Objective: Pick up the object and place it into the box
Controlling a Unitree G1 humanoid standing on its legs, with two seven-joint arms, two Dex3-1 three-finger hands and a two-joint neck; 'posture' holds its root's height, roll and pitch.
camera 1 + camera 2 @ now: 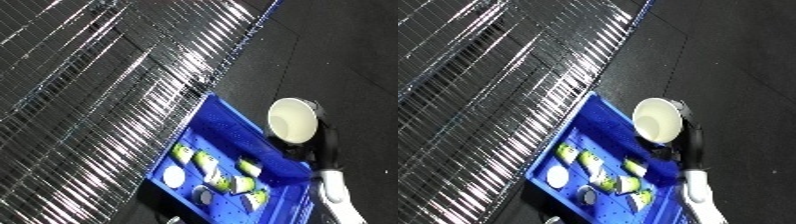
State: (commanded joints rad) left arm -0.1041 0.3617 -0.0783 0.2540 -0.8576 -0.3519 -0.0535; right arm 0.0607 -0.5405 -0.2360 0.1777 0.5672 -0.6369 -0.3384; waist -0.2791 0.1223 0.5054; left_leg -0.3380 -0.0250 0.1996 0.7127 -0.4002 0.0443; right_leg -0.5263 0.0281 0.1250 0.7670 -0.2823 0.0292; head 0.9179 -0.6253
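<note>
— Nearest the lens, what do you see?

— White and silver, the right forearm (pixel 698 196) rises from the lower right edge, ending in the black right hand (pixel 688 136). Its fingers are curled round a cream-white bowl (pixel 656 120), so the hand is clamped on the bowl.

— Where is the bowl relative to the hand?

— Directly at the fingertips, on the hand's upper left side. It is tilted, its open mouth turned toward the camera, and nothing shows inside it.

— And the bin?

— A blue bin (pixel 222 122) lies just to the left of and below the hand. The bowl's lower left part overlaps the bin's near wall in both views; whether it touches that wall I cannot tell. The bowl is not down inside the bin.

— What is already in the bin?

— Several small green-and-white bottles (pixel 207 162) lie jumbled on its floor, below and left of the hand, together with a white round lid or disc (pixel 174 175) further left. I cannot make out finer detail.

— What room is there around the hand?

— To the right of and above the hand is dark floor (pixel 355 60). The upper part of the bin, nearest the bowl, shows bare blue floor, while the bottles fill the lower part. Beyond the bin, well to the hand's left, a shiny wire rack (pixel 98 85) runs diagonally across the view, its edge just beside the bin's far wall.

— The left hand?

— It shows in neither view.
</note>
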